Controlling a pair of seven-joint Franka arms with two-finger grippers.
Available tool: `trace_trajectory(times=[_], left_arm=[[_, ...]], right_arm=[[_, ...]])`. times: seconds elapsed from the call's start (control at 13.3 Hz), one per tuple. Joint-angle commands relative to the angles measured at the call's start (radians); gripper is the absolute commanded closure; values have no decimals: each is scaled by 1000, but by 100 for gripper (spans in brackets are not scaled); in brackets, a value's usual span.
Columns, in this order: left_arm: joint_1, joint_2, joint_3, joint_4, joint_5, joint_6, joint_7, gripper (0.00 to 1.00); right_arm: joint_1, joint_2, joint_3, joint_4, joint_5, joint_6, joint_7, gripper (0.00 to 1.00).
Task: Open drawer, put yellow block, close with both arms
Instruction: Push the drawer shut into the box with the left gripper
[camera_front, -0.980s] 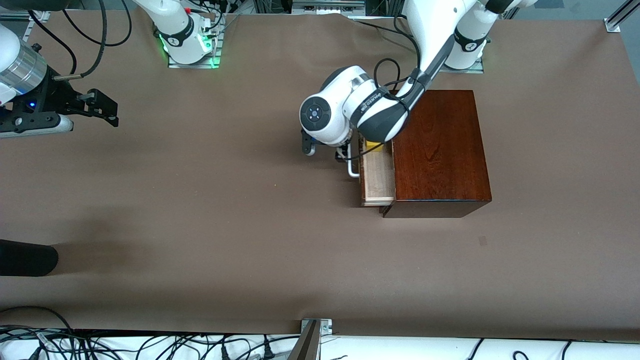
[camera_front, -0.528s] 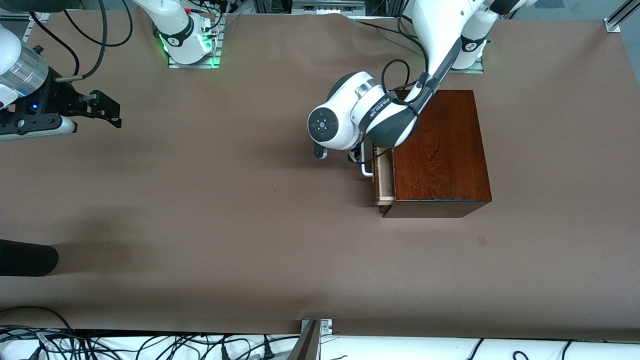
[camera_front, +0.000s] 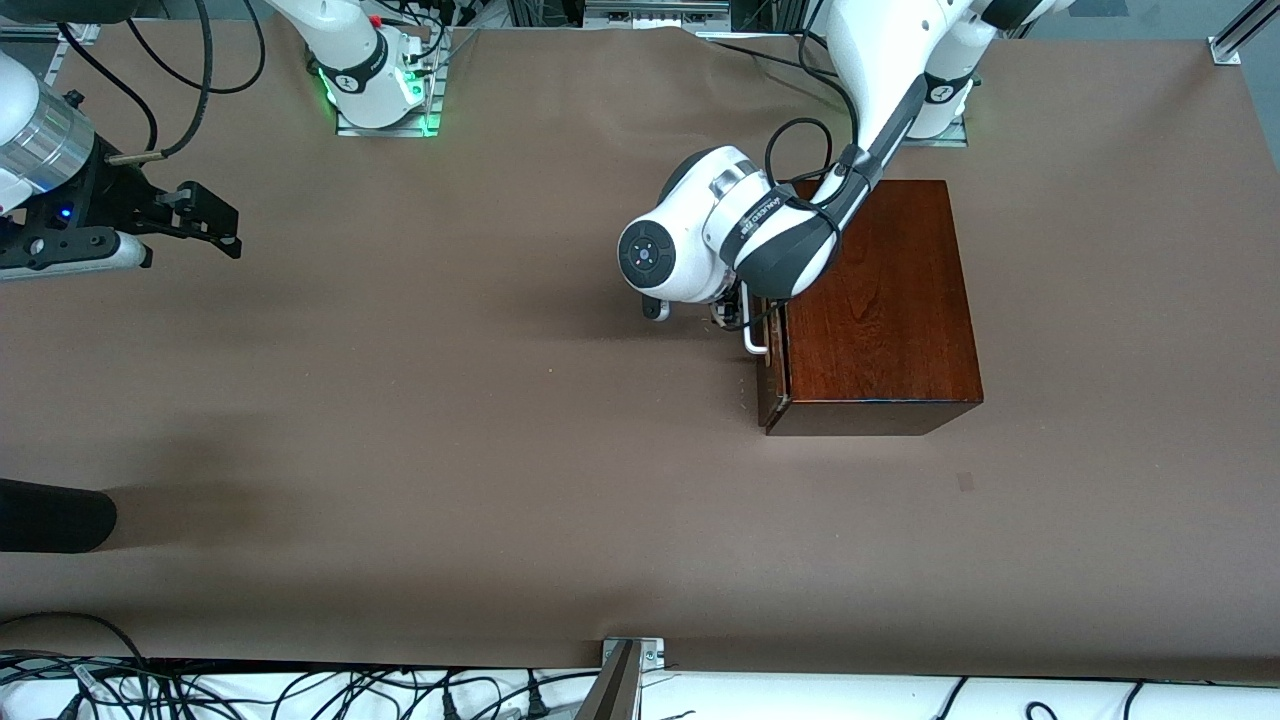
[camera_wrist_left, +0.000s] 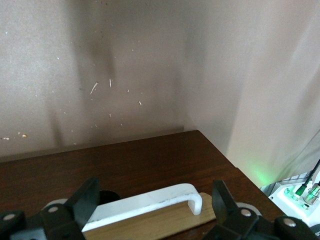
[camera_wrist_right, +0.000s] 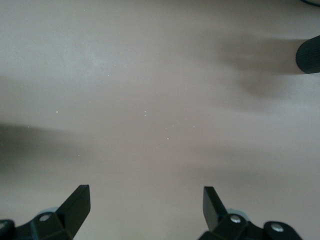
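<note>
The dark-brown box (camera_front: 880, 300) stands toward the left arm's end of the table. Its drawer (camera_front: 772, 385) is pushed in, with the front almost flush against the box. A thin strip of pale wood (camera_wrist_left: 150, 227) shows in the left wrist view. My left gripper (camera_front: 730, 318) is open at the white bar handle (camera_front: 755, 342). In the left wrist view the handle (camera_wrist_left: 150, 202) lies between the spread fingers of the left gripper (camera_wrist_left: 155, 190). The yellow block is hidden. My right gripper (camera_front: 215, 220) waits open and empty over bare table at the right arm's end; the right wrist view shows it (camera_wrist_right: 145, 192) too.
A black rounded object (camera_front: 50, 515) lies at the right arm's end of the table, nearer to the front camera, and shows in the right wrist view (camera_wrist_right: 308, 54). The arm bases (camera_front: 380, 95) stand along the table's farthest edge. A metal bracket (camera_front: 625, 660) sits at the nearest edge.
The drawer has slid from partly open to almost shut, and the yellow block has gone out of sight. My left gripper moved toward the box with the handle. The right arm stayed nearly still.
</note>
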Motion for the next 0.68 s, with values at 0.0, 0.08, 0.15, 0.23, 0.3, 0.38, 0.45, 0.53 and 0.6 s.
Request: trace_trajectory(times=[0.0, 0.08, 0.15, 0.23, 0.3, 0.38, 0.45, 0.53, 0.6], left_arm=[[8, -21, 4, -22, 69, -38, 11, 0], [9, -20, 4, -26, 74, -43, 12, 0], [11, -20, 4, -30, 74, -43, 11, 0], [8, -20, 4, -30, 74, -41, 11, 0], [6, -21, 2, -29, 72, -38, 9, 0], [8, -23, -2, -20, 62, -35, 9, 0], [11, -27, -8, -10, 49, -30, 2, 0], [11, -45, -10, -7, 14, -27, 2, 0], [11, -65, -10, 3, -38, -26, 0, 0]], right_arm=[[-1, 11, -3, 25, 18, -5, 7, 0], [-1, 11, -3, 25, 18, -5, 7, 0], [-1, 11, -3, 25, 18, -5, 9, 0], [-3, 11, -3, 25, 18, -5, 7, 0], [-3, 11, -3, 25, 18, -5, 9, 0], [-3, 11, -3, 25, 18, -5, 9, 0], [-3, 11, -3, 25, 18, -5, 9, 0], [-3, 11, -3, 25, 18, -5, 9, 0], [-3, 11, -3, 25, 18, -5, 7, 0]])
